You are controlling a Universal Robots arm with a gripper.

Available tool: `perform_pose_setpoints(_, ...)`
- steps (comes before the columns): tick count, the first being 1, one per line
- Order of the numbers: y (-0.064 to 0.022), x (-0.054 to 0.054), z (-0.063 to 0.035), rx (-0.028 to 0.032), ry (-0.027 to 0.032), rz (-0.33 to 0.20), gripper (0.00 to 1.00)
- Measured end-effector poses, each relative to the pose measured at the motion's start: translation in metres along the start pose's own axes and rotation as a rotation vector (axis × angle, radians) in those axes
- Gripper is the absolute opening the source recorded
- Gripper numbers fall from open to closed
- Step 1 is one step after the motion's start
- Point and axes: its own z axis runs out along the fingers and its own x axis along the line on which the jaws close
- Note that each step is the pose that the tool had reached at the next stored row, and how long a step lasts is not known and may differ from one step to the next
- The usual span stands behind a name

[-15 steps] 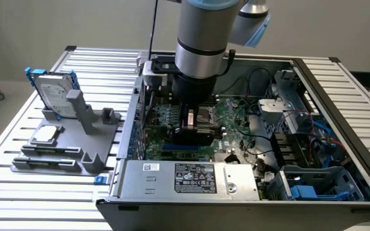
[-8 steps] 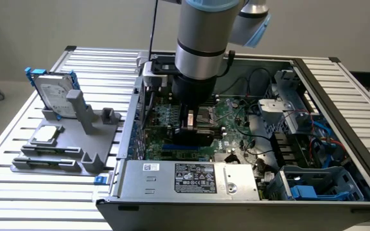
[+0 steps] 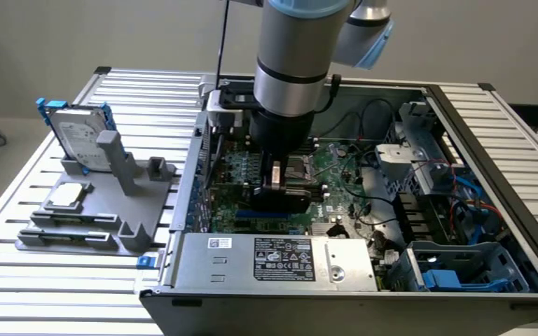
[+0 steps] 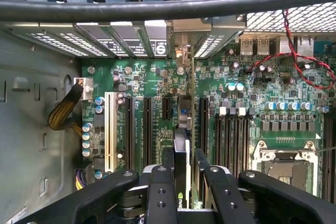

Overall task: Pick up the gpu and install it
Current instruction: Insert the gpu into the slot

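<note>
**Figure: installing step, seen from beside the table (image 3: 36,287).** The hand (image 4: 184,187) is closed on the gpu (image 4: 181,153). The card hangs edge-on low over the motherboard (image 4: 273,93), among its black slots and near the white slot (image 4: 110,129). Whether it already touches a slot cannot be told. To do this step well, I judge the card must stay upright, its edge parallel to the chosen slot and its bracket toward the rear openings of the case (image 3: 456,112), then go straight down under even pressure. Count: one gpu, one hand, one motherboard, one white slot, one case, and one hard drive (image 3: 75,136) well apart from the motherboard.
</note>
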Motion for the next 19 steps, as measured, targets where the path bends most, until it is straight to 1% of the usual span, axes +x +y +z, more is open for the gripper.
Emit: perform_pose_setpoints(19, -0.0004, 0.0017, 0.0048, -0.002, 0.0, 0.0, 0.27)
